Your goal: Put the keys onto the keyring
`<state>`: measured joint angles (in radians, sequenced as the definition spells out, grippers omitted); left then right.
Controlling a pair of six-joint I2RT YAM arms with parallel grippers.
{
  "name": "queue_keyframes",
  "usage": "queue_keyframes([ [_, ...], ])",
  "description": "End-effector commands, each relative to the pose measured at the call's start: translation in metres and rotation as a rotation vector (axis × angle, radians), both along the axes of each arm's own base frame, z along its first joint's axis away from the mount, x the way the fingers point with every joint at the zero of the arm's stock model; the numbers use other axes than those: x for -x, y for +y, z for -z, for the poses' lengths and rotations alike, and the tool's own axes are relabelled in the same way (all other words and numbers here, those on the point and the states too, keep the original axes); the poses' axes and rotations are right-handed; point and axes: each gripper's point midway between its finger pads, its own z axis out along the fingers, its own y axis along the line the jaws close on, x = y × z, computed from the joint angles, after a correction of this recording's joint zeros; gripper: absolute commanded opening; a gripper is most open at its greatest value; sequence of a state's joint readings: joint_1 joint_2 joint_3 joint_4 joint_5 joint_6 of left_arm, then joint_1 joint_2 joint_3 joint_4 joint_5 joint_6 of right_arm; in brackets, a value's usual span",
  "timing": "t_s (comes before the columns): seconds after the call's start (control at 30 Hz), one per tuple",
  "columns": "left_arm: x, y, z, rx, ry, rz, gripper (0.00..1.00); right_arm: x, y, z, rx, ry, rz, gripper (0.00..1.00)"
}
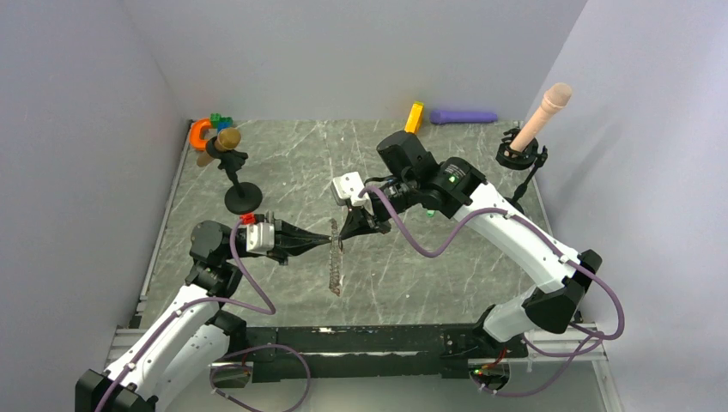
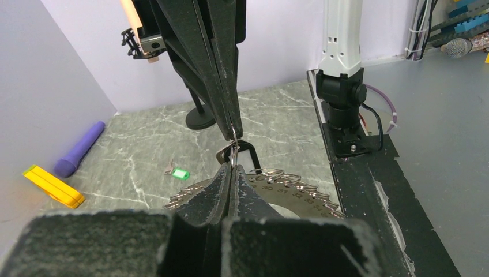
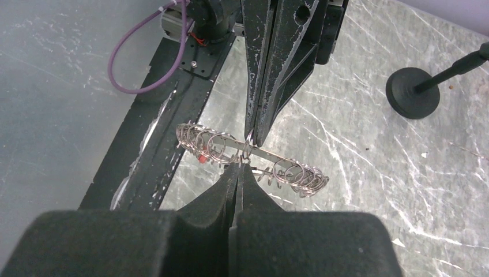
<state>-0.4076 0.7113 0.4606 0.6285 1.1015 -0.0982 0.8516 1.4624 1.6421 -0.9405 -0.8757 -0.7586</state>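
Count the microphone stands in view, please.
2. The left stand is at the far left, near the orange piece; the right stand is at the far right, holding a beige microphone. I see no other.

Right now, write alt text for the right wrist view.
Both shut, the right gripper and left gripper meet tip to tip on the keyring, a disc fringed with rings, above the table. A stand base sits upper right.

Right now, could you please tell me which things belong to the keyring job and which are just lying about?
Job: keyring, green key, black-rimmed key.
Lying about: yellow block, purple cylinder, orange horseshoe, left stand, right stand.
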Motion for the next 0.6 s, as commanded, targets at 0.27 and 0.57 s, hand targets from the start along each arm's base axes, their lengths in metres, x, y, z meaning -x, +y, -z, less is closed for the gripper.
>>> queue_keyframes([
  [0.27,0.0047,0.0008,-0.0299,0.058,-0.094,0.008,0.0,-0.0015,0.0053,-0.0039,-0.033,0.013,0.003,0.0],
  [0.57,0.0052,0.0008,-0.0281,0.055,-0.091,0.009,0.0,0.0001,0.0032,-0.0084,-0.038,0.004,-0.001,0.0],
])
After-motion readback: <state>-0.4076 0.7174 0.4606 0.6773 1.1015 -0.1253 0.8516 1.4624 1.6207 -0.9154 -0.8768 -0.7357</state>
